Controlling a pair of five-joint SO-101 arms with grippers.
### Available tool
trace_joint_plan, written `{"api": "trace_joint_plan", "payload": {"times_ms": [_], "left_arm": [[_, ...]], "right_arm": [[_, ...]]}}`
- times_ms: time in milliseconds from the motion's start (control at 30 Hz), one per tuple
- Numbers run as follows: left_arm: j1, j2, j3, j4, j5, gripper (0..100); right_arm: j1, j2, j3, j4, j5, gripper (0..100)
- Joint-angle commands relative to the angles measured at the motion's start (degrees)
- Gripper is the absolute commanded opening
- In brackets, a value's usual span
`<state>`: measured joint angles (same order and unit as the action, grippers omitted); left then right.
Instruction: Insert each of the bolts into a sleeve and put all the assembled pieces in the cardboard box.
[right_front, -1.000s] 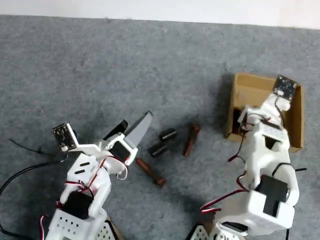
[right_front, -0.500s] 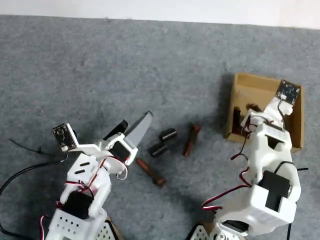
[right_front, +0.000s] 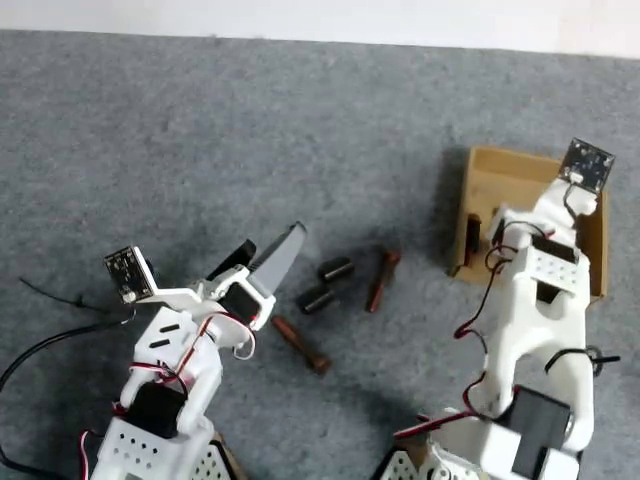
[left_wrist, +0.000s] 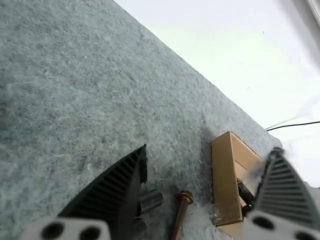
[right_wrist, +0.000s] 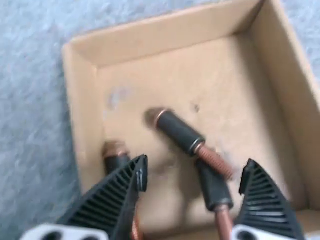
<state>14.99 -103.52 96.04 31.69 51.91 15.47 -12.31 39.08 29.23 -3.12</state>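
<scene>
**Loose bolts and sleeves lying between the arms, three pieces in the box**

The left gripper (right_front: 265, 252) is hanging over the carpet (right_front: 150, 130), jaws apart and holding nothing. In the high view a bolt (right_front: 302, 343) is lying just beside it, toward the arm bases. A sleeve (right_front: 318, 298) and a second sleeve (right_front: 335, 268) are lying side by side near its fingertips. A second bolt (right_front: 382, 280) is lying between the sleeves and the box (right_front: 495, 180). The right gripper (right_wrist: 196, 162) is hanging over the box, jaws apart and empty, and three assembled pieces (right_wrist: 175, 127) are lying on the box floor beneath it.
</scene>
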Motion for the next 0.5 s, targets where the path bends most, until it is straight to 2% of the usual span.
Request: {"api": "trace_joint_plan", "payload": {"times_ms": [0,333,467], "left_arm": [[-0.75,-0.84,1.1,0.0,-0.35,34],[-0.92,-0.92,0.92,0.09,-0.35,34],[-6.11,-0.92,0.84,-0.26,-0.09,34]], "right_arm": [[-1.89,-4.18,-0.04,3.3,-0.53,26.7],[-6.29,-4.88,-0.4,12.97,-0.53,26.7],[-8.31,-4.97,-0.48,15.6,-0.53,26.7]]}}
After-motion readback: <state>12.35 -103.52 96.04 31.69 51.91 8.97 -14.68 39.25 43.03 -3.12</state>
